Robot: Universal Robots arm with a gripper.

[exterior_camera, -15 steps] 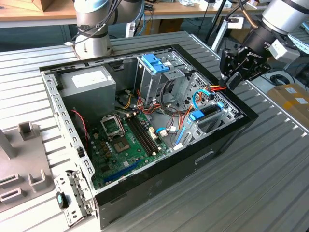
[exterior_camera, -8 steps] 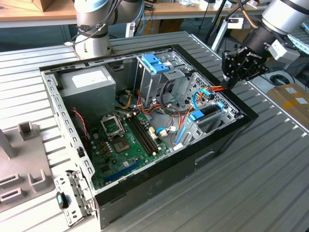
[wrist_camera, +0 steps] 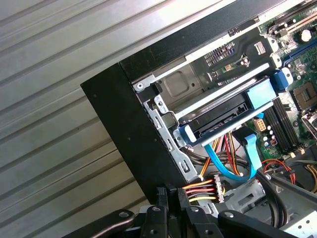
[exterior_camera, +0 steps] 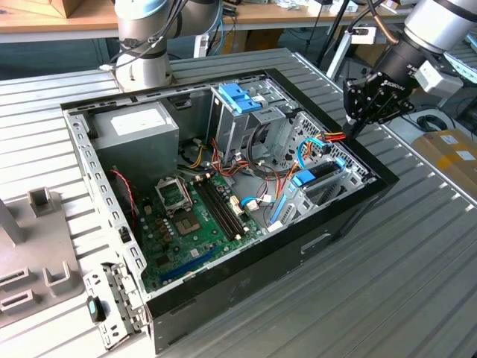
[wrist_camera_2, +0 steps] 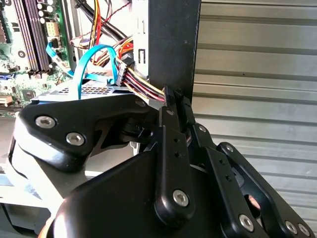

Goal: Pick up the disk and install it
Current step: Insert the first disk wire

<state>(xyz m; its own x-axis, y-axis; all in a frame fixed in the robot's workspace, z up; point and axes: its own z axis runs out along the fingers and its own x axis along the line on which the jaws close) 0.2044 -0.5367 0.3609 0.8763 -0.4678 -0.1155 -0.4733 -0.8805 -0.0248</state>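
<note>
Tool (exterior_camera: 356, 128) hangs above the open computer case's (exterior_camera: 350, 216) black edge, its fingers (wrist_camera_2: 174, 106) closed on a bundle of coloured power wires. Just below and inward of it, the disk (wrist_camera: 220, 111) with blue carrier rails sits in its bay inside the case, beside coloured power wires (wrist_camera: 208, 186) and a blue data cable (wrist_camera: 247, 153).

Disk (wrist_camera: 225, 111) seated in bay
</note>
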